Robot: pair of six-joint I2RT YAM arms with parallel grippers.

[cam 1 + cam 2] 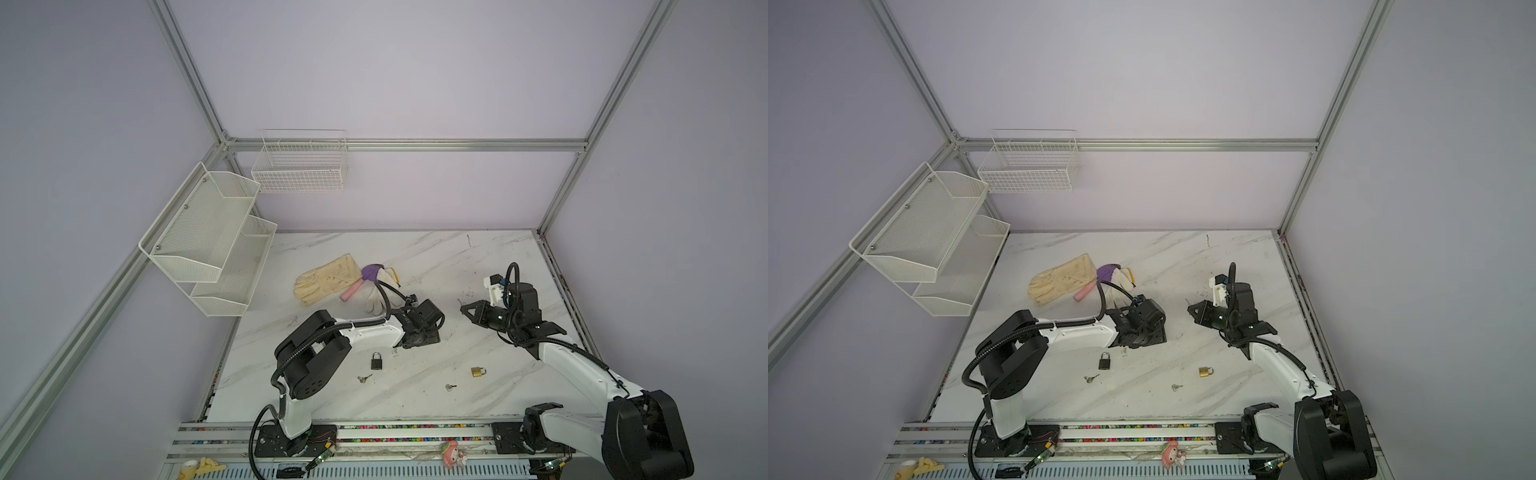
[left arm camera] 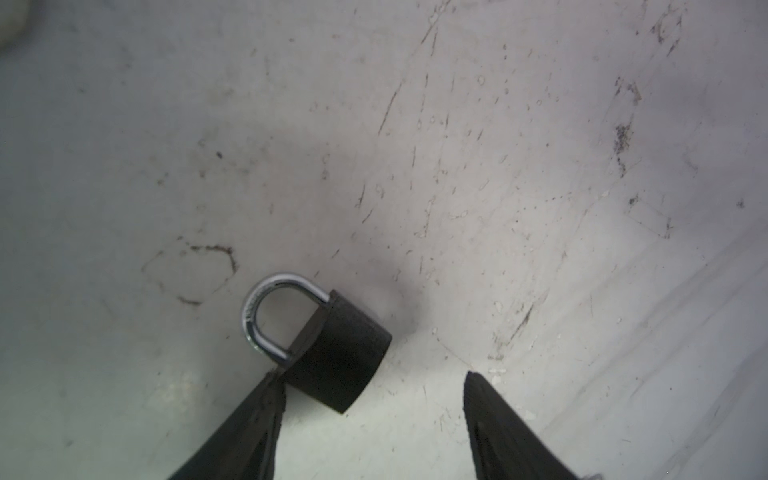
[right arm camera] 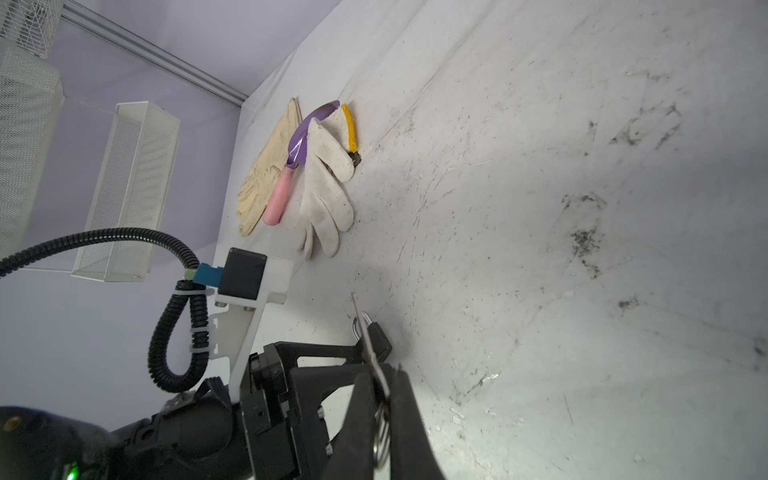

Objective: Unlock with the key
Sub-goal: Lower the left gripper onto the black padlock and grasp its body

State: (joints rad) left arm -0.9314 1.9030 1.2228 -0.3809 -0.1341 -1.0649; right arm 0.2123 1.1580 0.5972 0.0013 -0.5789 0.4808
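Left wrist view: the left jaws stand spread above the bench (image 2: 498,166), holding nothing. A black padlock (image 2: 338,361) lies flat on the bench between them, with its silver shackle (image 2: 250,316) seated in the body. One fingertip (image 2: 270,395) sits at the padlock's corner by the shackle, and the other stands clear of it. In both top views this padlock is hidden under the wrist of the left arm (image 1: 370,332), about mid-bench.

The right jaws are pressed together on a key (image 3: 373,353). In the right wrist view its blade sticks out past the tips toward the padlock, and its ring (image 3: 376,449) hangs between the fingers. Whether the blade touches the padlock cannot be told. In a top view the right arm (image 1: 573,365) reaches in from the near right, with a gap between its jaws and the left wrist.

Nearer on the bench lie a second black padlock (image 1: 376,360) with a loose key (image 1: 364,378) beside it. To the right are a brass padlock (image 1: 478,371) and another loose key (image 1: 450,387). At the far left lie a cream glove (image 1: 328,278), a purple trowel (image 1: 353,291) and a white glove (image 1: 374,301).
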